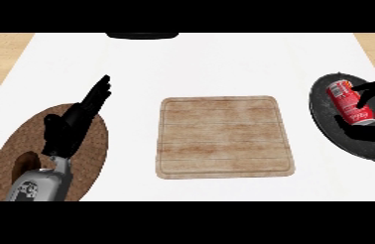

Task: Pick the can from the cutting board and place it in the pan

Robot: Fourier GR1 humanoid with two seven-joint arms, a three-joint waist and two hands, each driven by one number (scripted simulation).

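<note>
Left forearm — grey, entering at the lower left edge, nearest the view; its black left hand rises from it with fingers straight and released, pointing up and to the right, holding nothing. Hand and forearm lie over a brown oval mat at the counter's left edge.

Can — red with a pale band, lying on its side inside the pan, off the cutting board. Long axis runs from upper left to lower right, the silver end toward the upper left.

Right hand — black, mostly cut off by the right edge of the view. Dark fingers cross the can's right side and touch it; whether they curl round it or lie straight against it cannot be told. A dark shape, shadow or thumb, sits just below the can on the pan's floor.

Pan — dark, round, at the right edge of the counter, partly out of view; well apart from the board.

Board — pale wood, near square with rounded corners and a groove round its edge, lying flat at the counter's middle, between mat and pan. Nothing rests on it.

Counter — white top; wood-coloured strips show at the far left and far right corners. A dark rounded object sits at the far edge, mostly hidden.
</note>
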